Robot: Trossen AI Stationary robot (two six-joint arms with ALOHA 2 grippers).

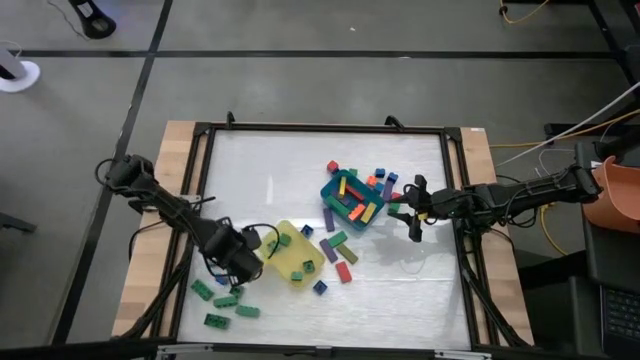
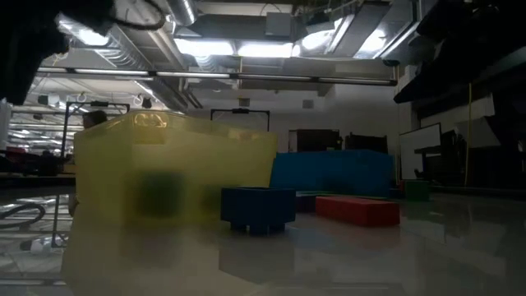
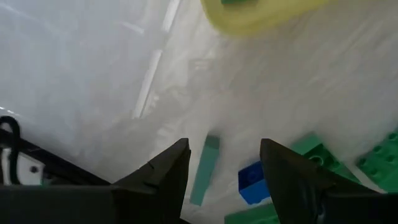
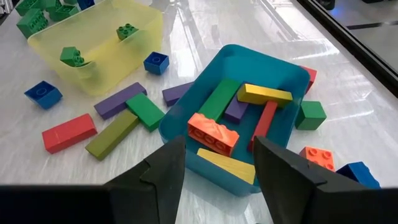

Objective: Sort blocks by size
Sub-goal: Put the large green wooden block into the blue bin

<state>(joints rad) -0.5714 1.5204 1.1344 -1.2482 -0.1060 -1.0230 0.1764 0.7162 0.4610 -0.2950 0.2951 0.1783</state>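
The blocks [image 1: 338, 243] are split between two containers and the counter around them. The teal-blue tray [image 4: 283, 78] holds longer bars: green, yellow, red, purple and an orange brick, which suggests it is the place for long pieces. The yellow tray [image 4: 146, 25] holds a few short green cubes, so it seems meant for small ones. Between the trays lie loose bars, red, olive, green and purple, with small blue cubes beside them, all still unsorted. Another cluster of green bricks [image 1: 225, 302] sits near the counter's front left corner.

The left hand [image 1: 238, 266] hovers low just beside the yellow tray, fingers apart and empty, with a teal bar and a blue cube on the counter ahead of it. The right hand [image 1: 413, 212] hangs beside the teal-blue tray, fingers parted, holding nothing, probably placed to reach the bricks on that side.

The counter [image 1: 300, 170] is white and glossy inside a dark frame. Beyond it is a dim room with ceiling lights.
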